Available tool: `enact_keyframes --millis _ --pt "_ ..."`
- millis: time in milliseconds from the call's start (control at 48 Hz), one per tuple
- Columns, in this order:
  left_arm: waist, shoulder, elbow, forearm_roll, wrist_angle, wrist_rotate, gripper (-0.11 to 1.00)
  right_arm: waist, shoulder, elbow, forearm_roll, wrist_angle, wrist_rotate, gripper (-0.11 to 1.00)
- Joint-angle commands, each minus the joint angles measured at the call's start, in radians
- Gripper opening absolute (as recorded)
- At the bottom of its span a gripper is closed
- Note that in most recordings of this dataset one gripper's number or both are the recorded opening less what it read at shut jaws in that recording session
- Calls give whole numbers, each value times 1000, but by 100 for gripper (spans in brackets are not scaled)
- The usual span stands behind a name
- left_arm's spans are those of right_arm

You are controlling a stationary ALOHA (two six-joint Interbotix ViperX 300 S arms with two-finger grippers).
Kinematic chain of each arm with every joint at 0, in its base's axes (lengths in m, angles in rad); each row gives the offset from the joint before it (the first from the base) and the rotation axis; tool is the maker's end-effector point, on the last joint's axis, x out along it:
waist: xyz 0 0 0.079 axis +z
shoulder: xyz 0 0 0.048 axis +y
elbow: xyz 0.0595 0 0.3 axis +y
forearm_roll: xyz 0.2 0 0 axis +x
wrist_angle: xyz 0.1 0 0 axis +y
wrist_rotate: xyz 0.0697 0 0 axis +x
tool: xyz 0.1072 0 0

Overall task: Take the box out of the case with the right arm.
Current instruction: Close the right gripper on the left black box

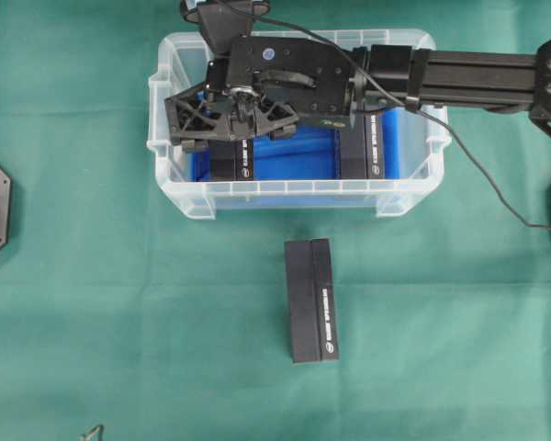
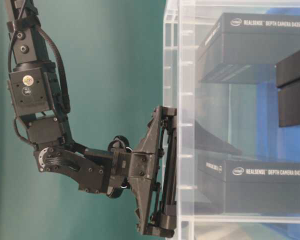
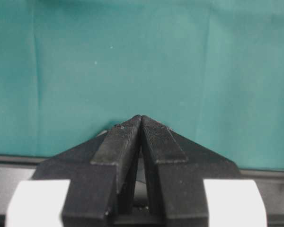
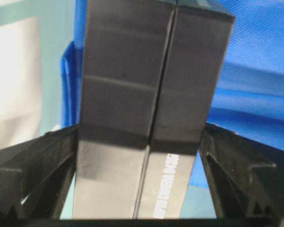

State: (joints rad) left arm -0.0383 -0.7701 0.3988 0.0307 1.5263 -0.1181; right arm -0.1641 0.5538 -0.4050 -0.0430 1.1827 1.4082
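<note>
So here's what we're looking at: the right arm [image 1: 459,73] reaches in from the right edge of the overhead view, and its right gripper [image 1: 231,115] is down inside the case [image 1: 285,197], over the left end. The jaws are spread as wide as they go, and in the right wrist view we see them straddling a black box [image 4: 146,109], one finger [image 4: 33,165] on each side. We can't say they're actually pressing on it yet.

A second black box [image 1: 367,147] sits at the right end of the case on the blue lining [image 1: 294,152]. A third box [image 1: 311,300] lies outside on the green cloth [image 1: 92,276], just in front of the case.

The left gripper [image 3: 141,124] has its fingers pressed together on nothing, hanging over bare cloth.
</note>
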Motion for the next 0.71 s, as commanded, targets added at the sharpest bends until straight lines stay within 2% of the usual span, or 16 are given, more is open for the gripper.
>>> enact_keyframes --millis 0,291,416,687 --pt "3 5 -20 3 -6 0 0 5 -17 -11 2 -6 2 94" --pt "3 5 -20 5 -6 0 0 5 -17 -11 2 -2 12 90" --pt "3 5 -20 3 -6 0 0 6 -17 -11 2 -3 43 68" --pt "3 5 -20 3 -6 0 0 12 -17 -12 -2 -2 46 68"
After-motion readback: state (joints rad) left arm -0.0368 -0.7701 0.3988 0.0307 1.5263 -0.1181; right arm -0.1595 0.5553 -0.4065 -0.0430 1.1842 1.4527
